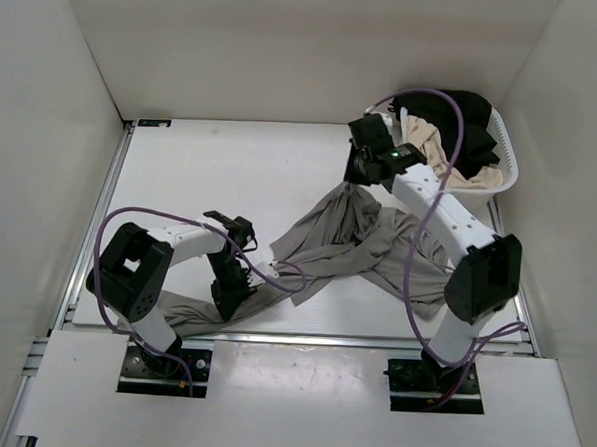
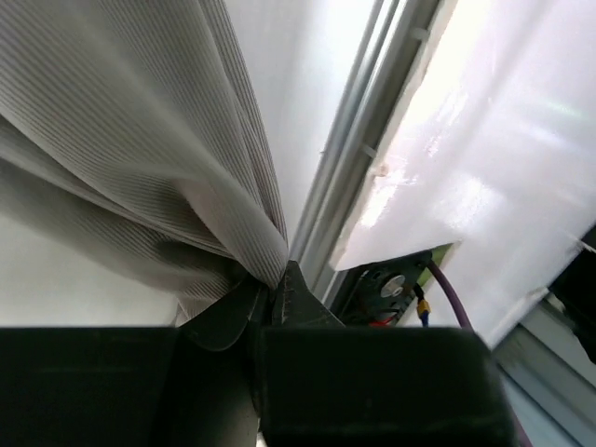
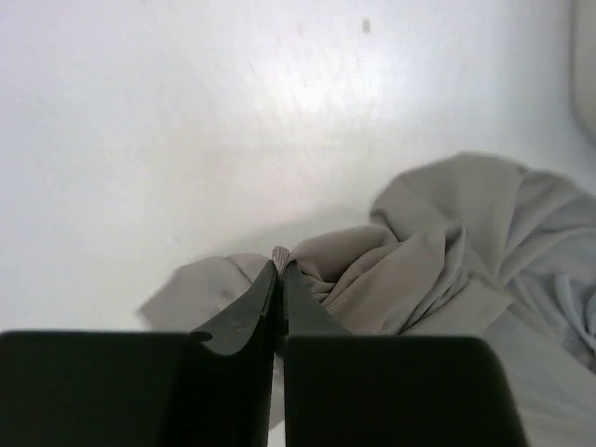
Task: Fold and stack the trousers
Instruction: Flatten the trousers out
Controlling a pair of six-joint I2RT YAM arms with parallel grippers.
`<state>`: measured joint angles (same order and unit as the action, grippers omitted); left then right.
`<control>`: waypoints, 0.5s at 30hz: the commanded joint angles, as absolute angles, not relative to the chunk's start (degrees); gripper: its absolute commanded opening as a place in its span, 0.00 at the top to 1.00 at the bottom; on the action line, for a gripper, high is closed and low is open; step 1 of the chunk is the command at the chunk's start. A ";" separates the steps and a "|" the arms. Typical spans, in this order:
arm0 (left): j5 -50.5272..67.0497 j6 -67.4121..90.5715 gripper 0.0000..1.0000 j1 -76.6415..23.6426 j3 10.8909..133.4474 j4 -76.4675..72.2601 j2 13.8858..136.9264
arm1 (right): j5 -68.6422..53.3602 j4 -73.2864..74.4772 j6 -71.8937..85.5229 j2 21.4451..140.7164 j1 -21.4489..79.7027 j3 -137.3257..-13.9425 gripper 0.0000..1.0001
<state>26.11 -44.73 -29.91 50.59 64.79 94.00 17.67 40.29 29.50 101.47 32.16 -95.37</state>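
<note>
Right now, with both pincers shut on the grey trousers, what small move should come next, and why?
Probably raise the left pincer and right pincer slightly and draw them apart: each pinches fabric, yet the trousers lie bunched between them, so spreading should come before folding.

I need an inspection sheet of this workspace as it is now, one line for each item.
Surface: white table, trousers lying on it.
Job's things: grey trousers, crumpled, from near left to right side.
Clutter: white basket far right, with beige garment and black garment inside.
Hands: left hand shut on trousers; right hand shut on trousers.
Cables: purple cables looping loose near the trousers.
Surroundings: white walls on three sides.
</note>
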 commanded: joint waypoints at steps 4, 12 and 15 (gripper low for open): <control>27.25 -43.42 0.70 -30.85 50.10 63.11 95.19 | 19.25 34.62 31.73 99.57 32.34 -93.69 1.00; 27.33 -43.95 0.00 -26.82 62.38 64.25 91.23 | 15.02 46.58 29.79 106.88 32.34 -97.30 0.13; 29.35 -42.55 0.00 -22.60 72.92 63.73 93.86 | 19.85 45.09 30.50 99.78 32.34 -91.87 0.01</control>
<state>26.57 -43.00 -26.00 65.06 66.61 94.85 15.81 42.81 30.52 107.31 32.27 -93.08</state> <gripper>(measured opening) 0.995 0.987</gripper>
